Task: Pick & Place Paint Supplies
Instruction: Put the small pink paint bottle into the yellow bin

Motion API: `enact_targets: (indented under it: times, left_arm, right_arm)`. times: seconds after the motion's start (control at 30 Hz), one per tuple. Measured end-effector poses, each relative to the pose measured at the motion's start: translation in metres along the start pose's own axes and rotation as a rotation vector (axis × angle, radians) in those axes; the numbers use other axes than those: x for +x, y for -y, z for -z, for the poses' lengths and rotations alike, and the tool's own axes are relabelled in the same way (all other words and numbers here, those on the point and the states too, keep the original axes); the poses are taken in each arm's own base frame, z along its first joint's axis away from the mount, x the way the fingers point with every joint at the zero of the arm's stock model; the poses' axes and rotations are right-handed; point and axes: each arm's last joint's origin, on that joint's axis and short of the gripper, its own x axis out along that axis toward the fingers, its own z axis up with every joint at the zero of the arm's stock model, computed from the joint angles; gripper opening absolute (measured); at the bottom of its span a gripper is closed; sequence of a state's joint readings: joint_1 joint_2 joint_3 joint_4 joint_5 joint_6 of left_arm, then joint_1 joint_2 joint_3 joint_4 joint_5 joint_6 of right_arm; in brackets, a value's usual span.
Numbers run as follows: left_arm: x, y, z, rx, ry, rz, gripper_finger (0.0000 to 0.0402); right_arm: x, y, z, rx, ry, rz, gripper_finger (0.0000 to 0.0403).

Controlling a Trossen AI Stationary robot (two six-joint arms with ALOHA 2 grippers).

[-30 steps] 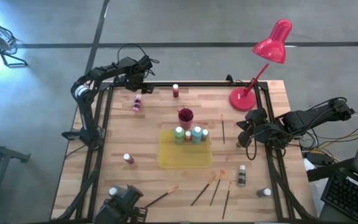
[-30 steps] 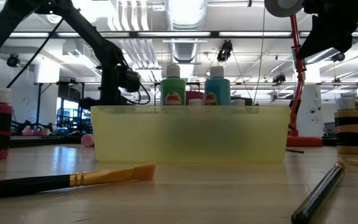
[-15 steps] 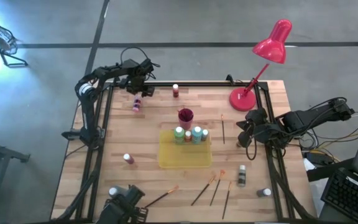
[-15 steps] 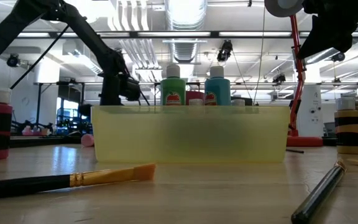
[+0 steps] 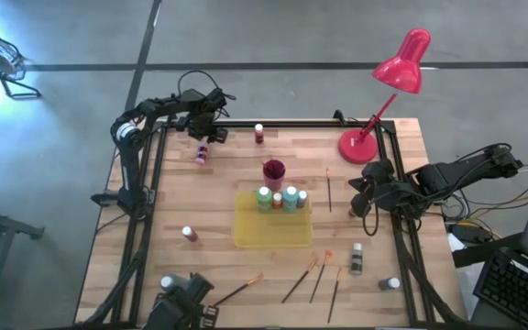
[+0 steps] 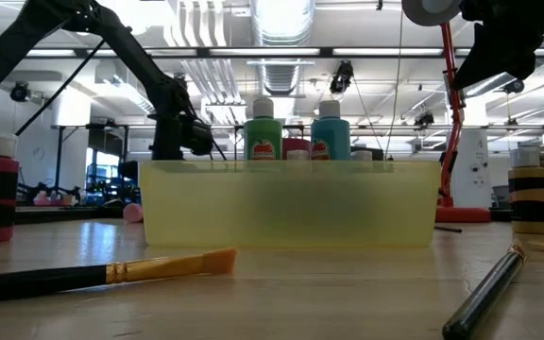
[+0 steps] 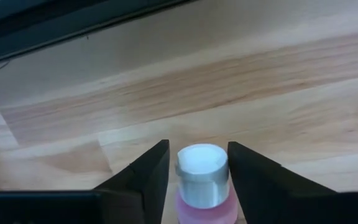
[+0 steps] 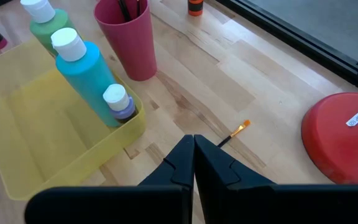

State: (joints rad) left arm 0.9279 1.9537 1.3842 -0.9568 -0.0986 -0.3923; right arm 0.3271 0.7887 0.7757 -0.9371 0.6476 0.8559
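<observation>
A pink paint bottle [image 5: 202, 154] with a white cap [image 7: 202, 158] lies on its side at the table's far left. My left gripper [image 7: 197, 149] points down over its cap end, open, one finger on each side of the cap. My right gripper [image 8: 193, 149] is shut on nothing and hangs above the table's right side [image 5: 367, 192]. A green, a light blue and a small purple bottle [image 8: 79, 62] stand in the far end of the yellow tray [image 5: 271, 234]. Other bottles stand at the left [image 5: 188, 234], far [image 5: 259, 133] and near right [image 5: 357, 258]. My left gripper comes at the pink bottle from above, its fingers across the bottle at the white cap [image 7: 219, 168]. One finger [image 7: 241, 168] stands right against the cap's side; whether it touches I cannot tell. A narrow gap shows at the other finger [image 7: 157, 168]. The bottle lies on the table.
A magenta cup [image 5: 273, 170] holding brushes stands just beyond the tray. A red desk lamp's base [image 5: 357, 145] sits at the far right. Several brushes [image 5: 312, 280] lie near the front edge, one [image 5: 328, 188] right of the tray. A black frame rail [image 7: 73, 25] runs beyond the pink bottle.
My left gripper has come down toward the pink bottle at the far left of the table. The bottle has stayed where it was.
</observation>
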Motion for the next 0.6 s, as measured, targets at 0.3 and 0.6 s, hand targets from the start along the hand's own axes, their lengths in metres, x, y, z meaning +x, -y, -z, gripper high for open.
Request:
enact_targets:
  times: [0.3, 0.6]
  left_arm:
    - [0.0, 0.0007, -0.0012, 0.031, 0.013, 0.005, 0.0117]
    - [0.0, 0.0001, 0.0006, 0.049, -0.005, -0.001, 0.0111]
  right_arm:
    - [0.0001, 0.0, 0.0001, 0.0, 0.0, 0.0, 0.0008]
    - [0.0, 0.0, 0.0, 0.0, 0.0, 0.0, 0.0008]
